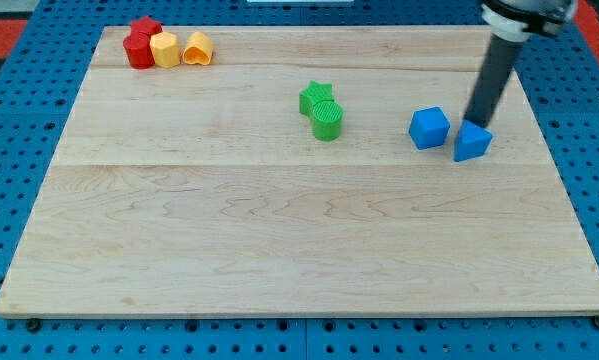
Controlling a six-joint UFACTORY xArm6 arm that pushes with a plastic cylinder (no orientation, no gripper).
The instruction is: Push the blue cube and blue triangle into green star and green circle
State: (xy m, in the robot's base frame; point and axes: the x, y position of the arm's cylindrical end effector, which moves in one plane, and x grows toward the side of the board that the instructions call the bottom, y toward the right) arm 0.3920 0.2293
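A blue cube sits right of the board's middle. A blue triangle lies just to its right, a small gap between them. A green star and a green circle touch each other near the board's centre top, the circle below and slightly right of the star. My tip comes down from the view's top right and ends at the upper edge of the blue triangle, right of the blue cube.
At the top left corner sits a cluster: two red blocks, a yellow block and a yellow-orange block. The wooden board lies on a blue pegboard table.
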